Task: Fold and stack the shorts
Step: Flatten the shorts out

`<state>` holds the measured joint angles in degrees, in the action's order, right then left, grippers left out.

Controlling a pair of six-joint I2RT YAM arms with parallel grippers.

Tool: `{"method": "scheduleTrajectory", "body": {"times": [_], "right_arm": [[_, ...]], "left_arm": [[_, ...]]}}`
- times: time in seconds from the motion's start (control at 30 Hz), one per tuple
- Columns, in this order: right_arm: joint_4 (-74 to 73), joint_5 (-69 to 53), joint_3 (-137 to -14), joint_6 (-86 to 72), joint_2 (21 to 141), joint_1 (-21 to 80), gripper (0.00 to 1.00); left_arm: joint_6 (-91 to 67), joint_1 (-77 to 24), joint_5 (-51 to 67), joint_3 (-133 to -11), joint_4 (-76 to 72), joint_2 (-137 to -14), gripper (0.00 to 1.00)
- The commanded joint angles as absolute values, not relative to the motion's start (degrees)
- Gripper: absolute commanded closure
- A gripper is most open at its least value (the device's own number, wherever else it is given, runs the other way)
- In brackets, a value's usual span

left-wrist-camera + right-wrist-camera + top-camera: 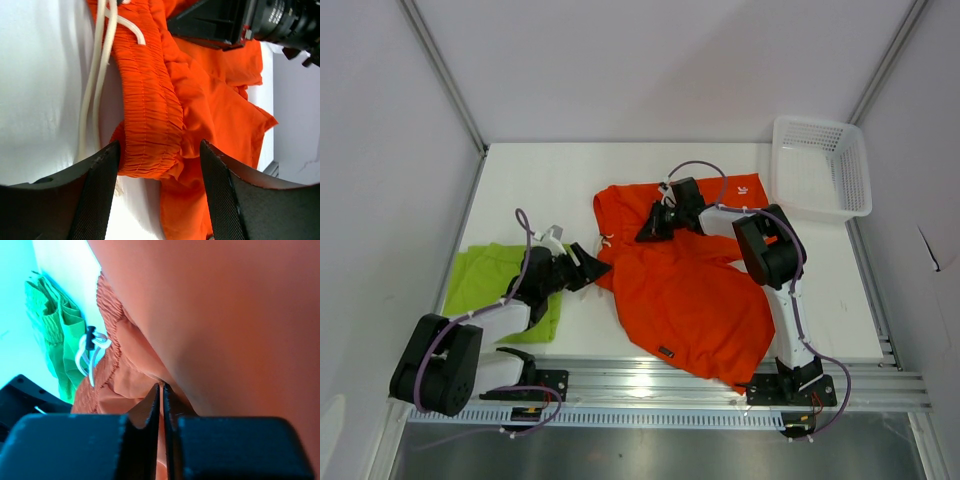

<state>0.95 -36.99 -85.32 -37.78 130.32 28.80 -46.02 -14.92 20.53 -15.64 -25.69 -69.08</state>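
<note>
Orange shorts point(692, 295) rumpled at table ctr, green shorts point(485, 272) by left edge. Left gripper point(159, 150) open astride waistband point(150, 95) end: close square on elastic, skip drawstrings point(102, 60). Right gripper point(161, 392) closed, prob. pinching orange fabric; lift both evenly.

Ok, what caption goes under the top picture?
Right gripper pinches the orange shorts, left gripper open at their waistband; green shorts lie left, basket back right.
</note>
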Motion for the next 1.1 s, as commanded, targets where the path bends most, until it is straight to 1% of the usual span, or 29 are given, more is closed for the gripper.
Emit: {"method": "scheduleTrajectory", "body": {"times": [0.0, 0.03, 0.1, 0.13, 0.2, 0.23, 0.33, 0.5, 0.6, 0.63, 0.7, 0.77, 0.8, 0.9, 0.93, 1.0, 1.03, 1.07], "right_arm": [[5.4, -38.2, -85.7, -39.2, 128.7, 29.4, 0.91], [6.0, -38.3, -86.0, -39.6, 128.1, 29.4, 0.81], [6.7, -38.5, -86.8, -39.9, 127.9, 29.6, 0.69], [7.0, -38.3, -87.7, -40.0, 127.7, 29.8, 0.59], [7.3, -38.2, -88.9, -39.7, 127.9, 30.1, 0.51], [7.2, -38.1, -89.6, -39.6, 128.1, 30.2, 0.42], [6.5, -39.1, -93.9, -39.2, 130.9, 30.7, 0.39], [9.1, -42.2, -100.0, -42.0, 138.2, 31.0, 0.4], [3.4, -39.9, -105.8, -39.8, 142.2, 31.8, 0.33], [2.6, -39.4, -107.0, -39.5, 143.2, 32.0, 0.32], [1.3, -39.1, -109.5, -39.4, 145.4, 32.3, 0.35], [2.2, -40.1, -110.3, -40.8, 146.7, 32.7, 0.45], [4.4, -40.8, -110.6, -41.7, 147.7, 32.7, 0.53], [6.7, -41.2, -110.5, -44.1, 148.4, 32.8, 0.66], [6.5, -40.5, -110.9, -44.2, 148.6, 33.0, 0.75], [2.8, -39.1, -112.3, -43.2, 149.0, 33.0, 0.8], [0.7, -36.5, -113.2, -42.4, 149.2, 33.0, 0.83], [-1.7, -35.2, -114.1, -41.1, 149.1, 33.1, 0.83]], "left_arm": [[-45.3, -14.6, 24.4, -13.3, -33.3, -68.6, 0.33], [-45.2, -14.6, 24.7, -13.1, -34.0, -68.6, 0.34], [-45.4, -14.6, 25.3, -12.3, -35.0, -69.3, 0.35], [-45.4, -14.7, 26.1, -12.0, -36.2, -69.6, 0.37], [-45.8, -14.7, 26.2, -11.6, -37.3, -71.0, 0.37], [-46.0, -14.7, 26.4, -10.6, -38.9, -71.5, 0.37], [-46.5, -14.7, 26.5, -9.5, -41.9, -73.8, 0.37], [-46.7, -14.7, 26.9, -9.5, -44.3, -76.6, 0.38], [-46.6, -14.9, 26.5, -9.8, -44.7, -77.1, 0.37], [-46.5, -14.9, 26.5, -9.8, -44.8, -77.2, 0.37], [-46.3, -15.1, 26.1, -10.5, -44.5, -77.3, 0.37], [-46.4, -15.4, 26.0, -10.6, -44.8, -77.3, 0.39], [-46.5, -15.6, 26.0, -10.6, -45.1, -77.3, 0.4], [-46.8, -15.9, 26.1, -10.9, -45.8, -77.3, 0.43], [-47.0, -16.1, 26.6, -11.0, -46.1, -77.5, 0.44], [-47.2, -17.0, 27.3, -11.6, -46.5, -77.5, 0.46], [-47.2, -17.3, 27.7, -11.8, -46.2, -77.3, 0.47], [-47.2, -18.1, 27.6, -12.0, -46.1, -76.7, 0.47]]}}
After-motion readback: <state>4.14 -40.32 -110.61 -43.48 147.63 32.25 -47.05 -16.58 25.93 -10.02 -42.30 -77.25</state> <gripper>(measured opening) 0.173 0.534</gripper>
